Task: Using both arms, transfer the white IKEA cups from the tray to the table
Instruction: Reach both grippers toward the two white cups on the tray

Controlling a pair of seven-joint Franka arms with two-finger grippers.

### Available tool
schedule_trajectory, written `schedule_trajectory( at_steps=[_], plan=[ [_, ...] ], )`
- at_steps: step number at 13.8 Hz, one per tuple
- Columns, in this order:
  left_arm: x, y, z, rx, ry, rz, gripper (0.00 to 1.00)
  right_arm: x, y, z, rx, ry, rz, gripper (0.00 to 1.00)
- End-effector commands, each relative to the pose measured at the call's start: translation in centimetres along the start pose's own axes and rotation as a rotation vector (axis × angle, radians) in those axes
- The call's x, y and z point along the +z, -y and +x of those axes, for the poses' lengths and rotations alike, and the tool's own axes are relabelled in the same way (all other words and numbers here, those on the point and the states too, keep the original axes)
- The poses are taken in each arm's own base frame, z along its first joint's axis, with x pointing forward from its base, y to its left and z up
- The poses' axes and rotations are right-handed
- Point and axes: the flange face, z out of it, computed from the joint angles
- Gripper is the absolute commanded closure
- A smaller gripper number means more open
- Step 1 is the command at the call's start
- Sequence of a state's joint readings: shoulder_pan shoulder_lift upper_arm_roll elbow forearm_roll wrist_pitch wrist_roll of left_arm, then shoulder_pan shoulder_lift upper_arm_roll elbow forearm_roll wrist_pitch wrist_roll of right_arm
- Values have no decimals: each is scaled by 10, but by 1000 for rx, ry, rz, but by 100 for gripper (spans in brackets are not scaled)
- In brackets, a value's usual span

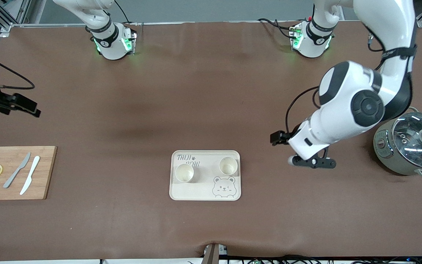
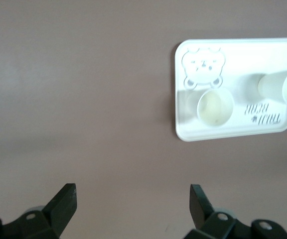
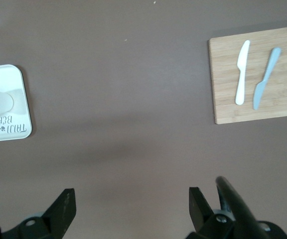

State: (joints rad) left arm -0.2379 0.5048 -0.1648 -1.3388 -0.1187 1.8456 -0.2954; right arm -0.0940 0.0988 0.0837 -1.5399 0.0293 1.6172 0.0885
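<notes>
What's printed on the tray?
A bear face on the cream tray, clearest in the front view.

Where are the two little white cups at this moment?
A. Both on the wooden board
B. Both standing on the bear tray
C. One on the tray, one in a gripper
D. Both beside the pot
B: both white cups stand upright on the bear tray, and the left gripper and right gripper are open and hold nothing.
</notes>
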Motion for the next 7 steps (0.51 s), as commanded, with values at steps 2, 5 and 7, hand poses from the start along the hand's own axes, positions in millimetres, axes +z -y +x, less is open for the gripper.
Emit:
schedule_trajectory(
  at_steps=[2, 5, 7],
  plan=[
    [22, -36, 15, -52, -75, -33, 0, 46, 47, 29, 32, 4, 16, 0],
    [58, -67, 29, -58, -124, 30, 0, 91, 79, 51, 54, 10, 91, 0],
    [90, -100, 30, -21, -169, 64, 0, 120, 94, 62, 108, 21, 125, 0]
  ],
)
